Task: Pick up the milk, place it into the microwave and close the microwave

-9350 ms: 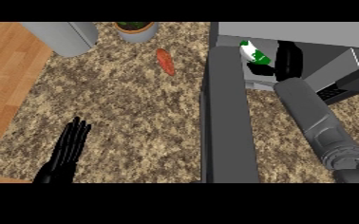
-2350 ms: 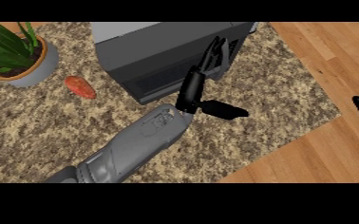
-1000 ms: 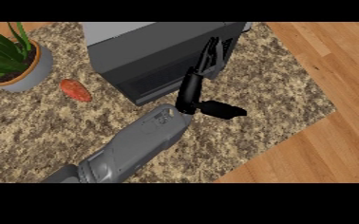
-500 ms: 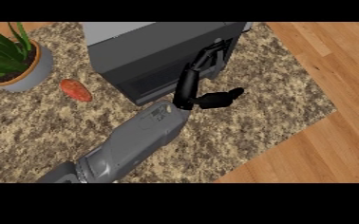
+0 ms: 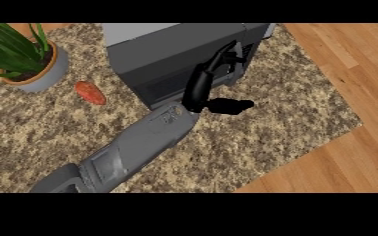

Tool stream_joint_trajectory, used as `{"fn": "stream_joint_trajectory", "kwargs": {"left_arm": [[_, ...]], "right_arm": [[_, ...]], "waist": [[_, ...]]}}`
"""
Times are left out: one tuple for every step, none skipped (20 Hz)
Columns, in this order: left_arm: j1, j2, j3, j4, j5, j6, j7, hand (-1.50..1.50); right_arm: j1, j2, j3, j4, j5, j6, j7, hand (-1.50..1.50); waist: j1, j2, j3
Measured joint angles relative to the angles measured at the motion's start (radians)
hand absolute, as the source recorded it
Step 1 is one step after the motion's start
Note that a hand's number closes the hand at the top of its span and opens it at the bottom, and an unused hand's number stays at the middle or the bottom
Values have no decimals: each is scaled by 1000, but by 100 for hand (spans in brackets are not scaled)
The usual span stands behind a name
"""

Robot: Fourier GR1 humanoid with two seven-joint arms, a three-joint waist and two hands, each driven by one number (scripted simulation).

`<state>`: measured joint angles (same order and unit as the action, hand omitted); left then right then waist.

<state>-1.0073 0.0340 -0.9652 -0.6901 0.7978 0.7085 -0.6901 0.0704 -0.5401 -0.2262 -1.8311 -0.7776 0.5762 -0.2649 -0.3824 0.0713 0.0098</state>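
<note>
The dark grey microwave [image 5: 159, 62] stands at the top middle, and its door looks shut flat against the body. No milk shows in the head view, and the closed front hides the inside. My left hand [image 5: 201, 82] lies against the door's right part. Its fingers [image 5: 225, 57] reach up along the door and its thumb [image 5: 232, 105] sticks out to the right. The hand holds nothing. Its grey forearm [image 5: 140, 147] comes in from the lower left. My right hand is out of view.
A potted green plant [image 5: 33, 72] stands at the left edge. A small orange-red vegetable [image 5: 90, 92] lies beside it on the speckled counter [image 5: 280, 115]. Wooden floor [image 5: 336, 60] shows beyond the counter's edge at the right.
Earlier the microwave stood open, with a green and white carton inside by my right hand; now its door is shut. Over the last second the thumb has lifted slightly.
</note>
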Motion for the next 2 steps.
{"fn": "stream_joint_trajectory", "kwargs": {"left_arm": [[-4, -3, -4, 3, -2, 4, 6, -150], [-8, -6, -7, 7, -3, 9, 11, -150]], "right_arm": [[0, -2, -3, -2, -2, -1, 1, -150], [1, -3, -4, -3, -4, -3, 2, -150]], "waist": [[4, -1, 0], [8, -2, 0]]}}
